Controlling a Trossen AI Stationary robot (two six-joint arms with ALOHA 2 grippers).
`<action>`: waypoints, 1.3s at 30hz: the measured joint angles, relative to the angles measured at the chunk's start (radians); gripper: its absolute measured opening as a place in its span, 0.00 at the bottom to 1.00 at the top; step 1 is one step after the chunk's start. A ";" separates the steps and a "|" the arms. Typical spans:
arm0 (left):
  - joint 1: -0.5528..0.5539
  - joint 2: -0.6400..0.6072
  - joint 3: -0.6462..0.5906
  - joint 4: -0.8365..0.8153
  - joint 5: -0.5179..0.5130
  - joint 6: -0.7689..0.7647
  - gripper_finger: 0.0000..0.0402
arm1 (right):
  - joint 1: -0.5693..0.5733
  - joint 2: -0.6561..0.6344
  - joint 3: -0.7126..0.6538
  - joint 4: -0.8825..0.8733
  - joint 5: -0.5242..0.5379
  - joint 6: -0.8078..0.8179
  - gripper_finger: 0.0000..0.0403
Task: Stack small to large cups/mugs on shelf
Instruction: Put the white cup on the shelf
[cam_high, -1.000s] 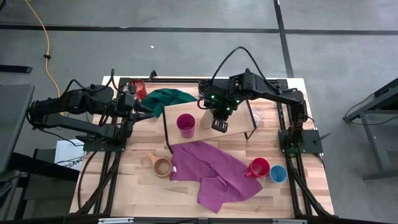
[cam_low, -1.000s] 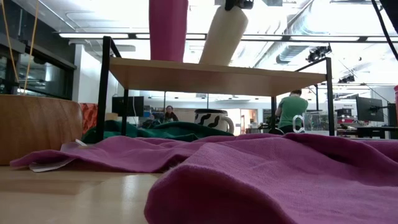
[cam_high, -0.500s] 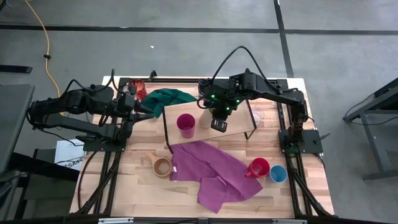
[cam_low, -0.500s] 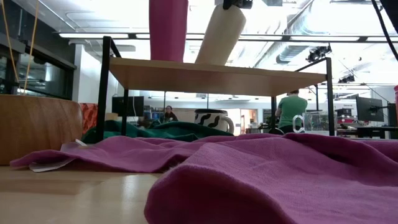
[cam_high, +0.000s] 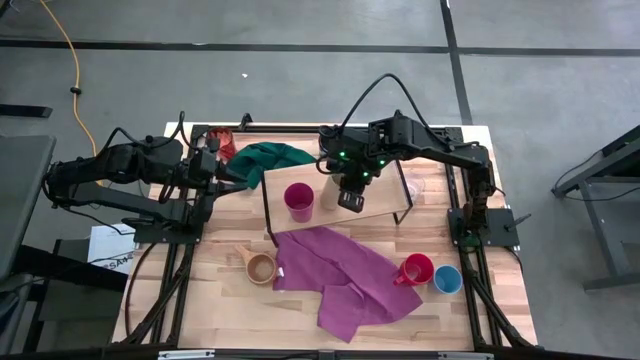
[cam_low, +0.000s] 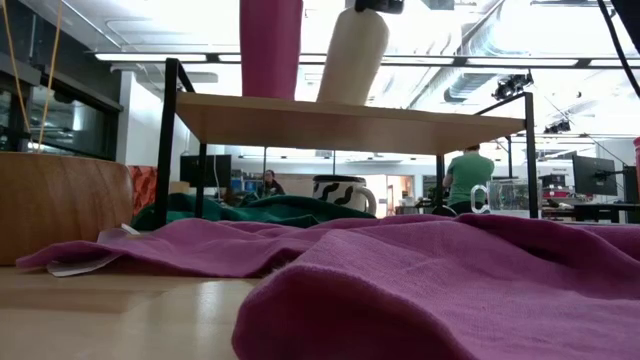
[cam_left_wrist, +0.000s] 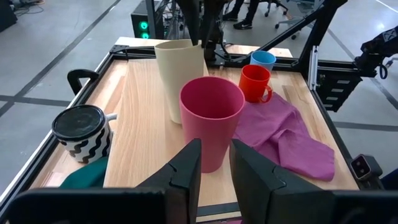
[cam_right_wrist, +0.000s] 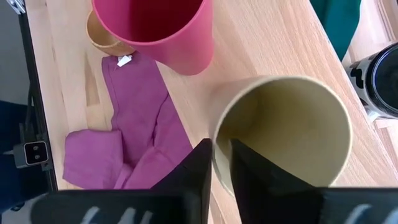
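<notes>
On the shelf (cam_high: 385, 208) stand a magenta cup (cam_high: 298, 200) and, to its right, a cream cup (cam_right_wrist: 283, 124), leaning to the right on its base (cam_low: 345, 95). My right gripper (cam_right_wrist: 222, 165) hangs over the cream cup, open, with one finger inside the rim and one outside. At the shelf's left end my left gripper (cam_left_wrist: 216, 168) waits, open on nothing, facing the magenta cup (cam_left_wrist: 211, 118). A black-and-white striped mug (cam_left_wrist: 81, 134) sits on the table behind the shelf. My right gripper comes down from above, slanting, over the near part of the cream cup's rim (cam_right_wrist: 219, 146). One finger is inside the cup and one outside. Whether either finger touches the rim, I cannot tell. The cup stands on the shelf by its base.
On the table in front of the shelf a purple cloth (cam_high: 340, 275) lies spread, with a wooden cup (cam_high: 260, 267) at its left and a red mug (cam_high: 415, 270) and blue cup (cam_high: 447, 280) at its right. A green cloth (cam_high: 270, 158) lies behind the shelf. A clear glass (cam_high: 413, 187) stands beside its right end.
The cream cup has tipped back slightly but still leans to the right. Its base has stayed in place on the shelf and its top has swung back a little. Both arms have kept still.
</notes>
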 joint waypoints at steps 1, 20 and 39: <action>0.000 0.000 0.000 0.000 0.003 0.000 0.18 | 0.000 0.000 0.000 0.002 0.000 0.000 0.13; 0.000 0.000 0.000 0.000 0.006 0.002 0.18 | 0.000 -0.004 0.000 0.210 -0.053 -0.010 0.14; 0.000 0.000 0.000 -0.019 0.006 0.026 0.18 | 0.015 -0.157 0.003 0.123 -0.071 0.098 0.01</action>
